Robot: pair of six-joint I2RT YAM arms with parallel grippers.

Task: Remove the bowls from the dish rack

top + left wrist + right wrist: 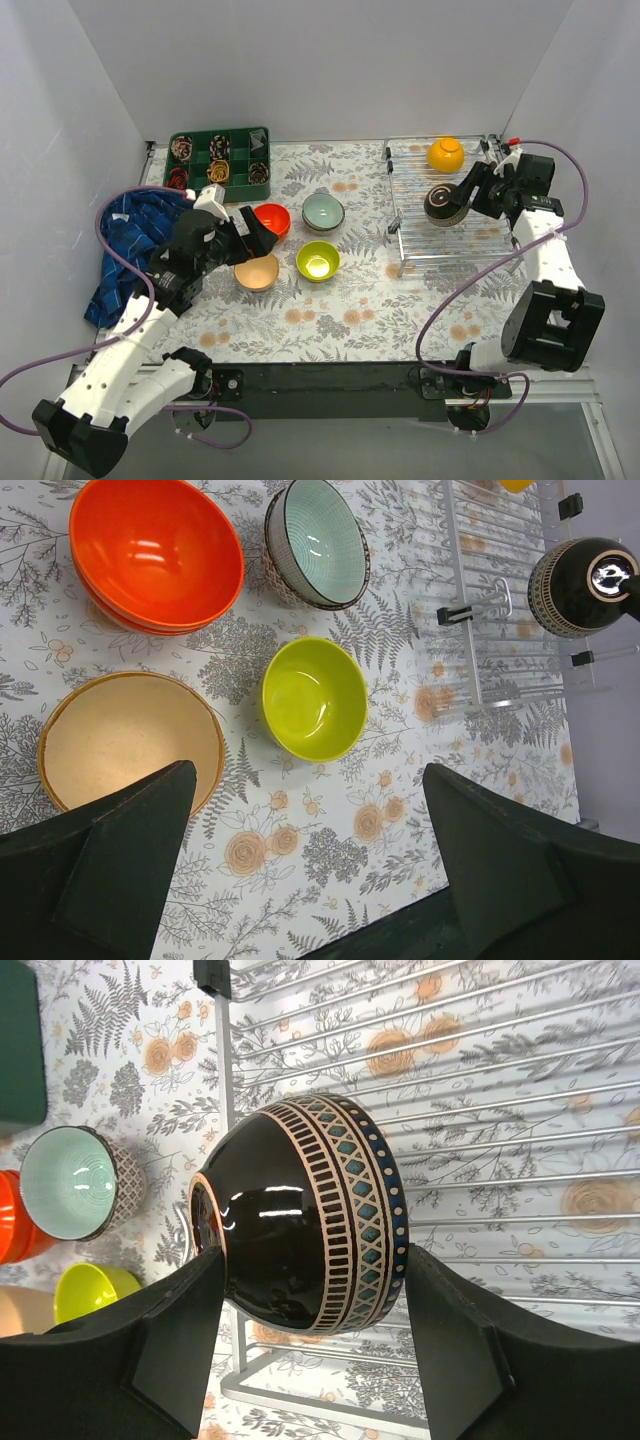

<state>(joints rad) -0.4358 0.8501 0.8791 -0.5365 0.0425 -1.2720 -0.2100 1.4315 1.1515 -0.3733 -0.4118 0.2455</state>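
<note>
A glossy dark brown bowl (300, 1225), almost black, is tipped on its side with its small foot ring facing left. Near its rim runs a band of tan upright bars, then teal diamonds, then a blue stripe dotted with cream. The right gripper (312, 1260) grasps it, one of the black fingers (170, 1350) pressed on each side. The bowl is over the left half of the dish rack (470, 235), a flat silver wire rack of thin parallel bars at the far right of the counter (350, 300). The bowl is lifted clear of the bars.

A yellow-orange bowl (445, 154) sits on the far part of the rack, apart from the dark one.

Four more bowls stand upright on the floral counter, left of the rack. The pale mint bowl (318, 540) has a ribbed inside and a patterned outside. Just left of it a red-orange bowl (155, 545) appears nested in a second of the same colour. Nearer are a lime green bowl (312, 698) and, to its left, a beige bowl (125, 735) with an orange rim.

The left gripper (308, 780) hangs over the left side of this group, its fingers (120, 870) spread wide with nothing between them.

A green compartment tray (220, 160) lies at the far left, and a crumpled blue cloth (125, 245) lies near it on the left edge.
</note>
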